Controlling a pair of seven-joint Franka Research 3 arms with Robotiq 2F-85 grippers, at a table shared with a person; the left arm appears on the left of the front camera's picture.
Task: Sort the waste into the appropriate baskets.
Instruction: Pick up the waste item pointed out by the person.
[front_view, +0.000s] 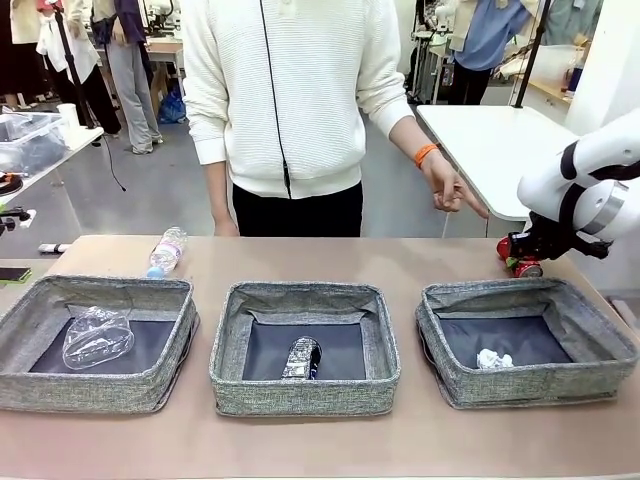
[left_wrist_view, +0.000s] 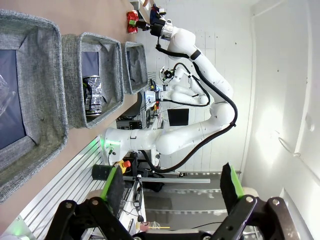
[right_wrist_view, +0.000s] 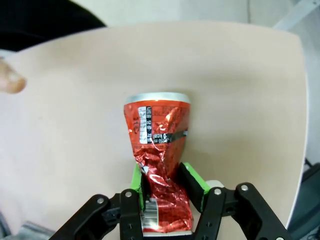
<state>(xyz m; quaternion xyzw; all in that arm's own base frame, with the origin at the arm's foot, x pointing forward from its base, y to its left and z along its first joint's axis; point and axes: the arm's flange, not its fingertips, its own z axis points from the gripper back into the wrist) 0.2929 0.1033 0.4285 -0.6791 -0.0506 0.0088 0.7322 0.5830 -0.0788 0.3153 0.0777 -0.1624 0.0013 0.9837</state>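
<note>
Hand (front_view: 455, 190) hovers near right tool (right_wrist_view: 165, 176) gripping red can (right_wrist_view: 157, 125).

Front view faces person (front_view: 290, 100) across table (front_view: 300, 445); left wrist view, sideways, shares baskets (front_view: 300, 396); right wrist close-up.

red can (right_wrist_view: 159, 135): crumpled glossy metal
baskets (front_view: 300, 396): rough grey woven cloth
bottle (front_view: 167, 250): clear shiny plastic
table (front_view: 330, 260): smooth, matt
</note>
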